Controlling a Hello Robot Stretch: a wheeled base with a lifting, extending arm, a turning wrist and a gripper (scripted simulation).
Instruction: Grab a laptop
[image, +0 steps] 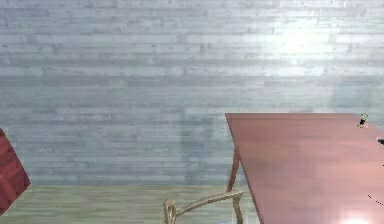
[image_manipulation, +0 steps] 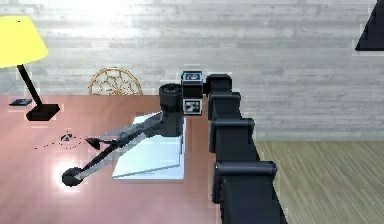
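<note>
Pale slab (image_manipulation: 160, 160) flat on table (image_manipulation: 30, 160)

1. In the forward view I see the table (image: 320, 165) at the right, before the plank wall (image: 150, 80), with a chair (image: 205, 205) beside its left leg.
2. In the arm side view, the laptop (image_manipulation: 150, 160) lies flat on the table near its right edge.
3. The lamp (image_manipulation: 18, 45) stands on the table at the left, well apart from the laptop.
4. A round chair back (image_manipulation: 118, 80) rises behind the table.
5. The arm (image_manipulation: 240, 150) stands just right of the laptop; the gripper (image_manipulation: 85, 158) extends leftward from it.
</note>
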